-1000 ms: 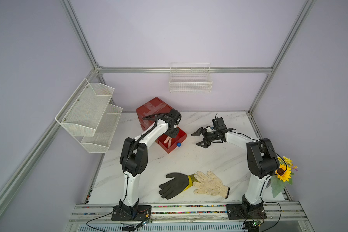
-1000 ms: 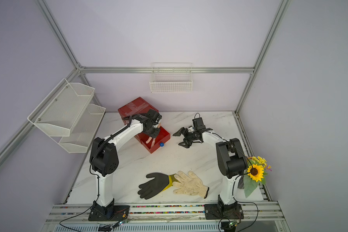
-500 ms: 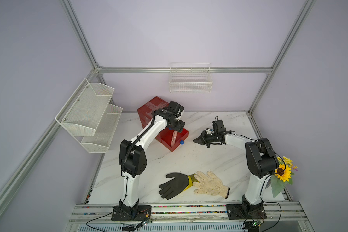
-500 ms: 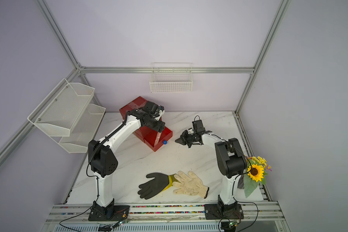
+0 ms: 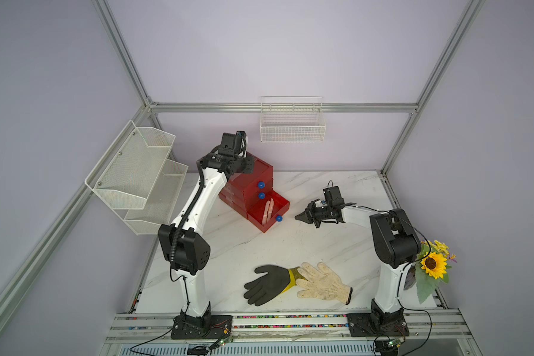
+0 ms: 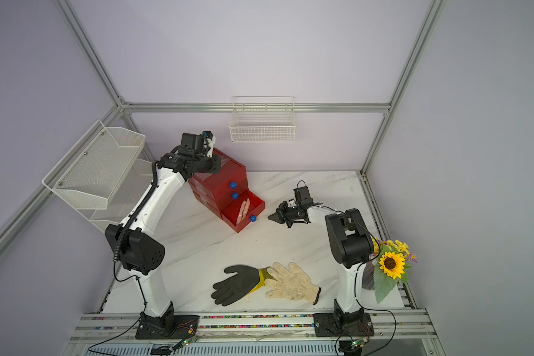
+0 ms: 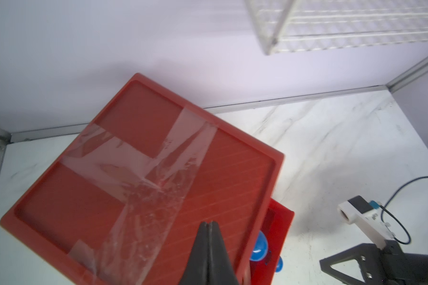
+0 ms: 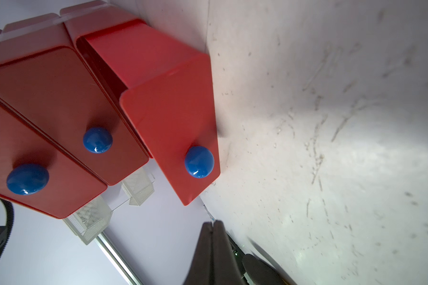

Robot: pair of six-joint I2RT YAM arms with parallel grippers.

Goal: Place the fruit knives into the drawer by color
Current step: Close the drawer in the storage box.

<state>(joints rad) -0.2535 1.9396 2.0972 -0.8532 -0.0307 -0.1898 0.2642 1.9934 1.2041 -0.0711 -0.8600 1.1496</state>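
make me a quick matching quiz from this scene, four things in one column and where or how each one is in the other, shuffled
Things
1. left claw
2. right claw
3. pink knives
4. black glove

Places or states
a. flat on the table near its front edge, cuff against a cream glove
b. shut, over the taped top of the red cabinet
c. lying inside the pulled-out bottom drawer
d. shut, low over the table, pointing at the open drawer's blue knob

Pairs: 1-b, 2-d, 3-c, 4-a
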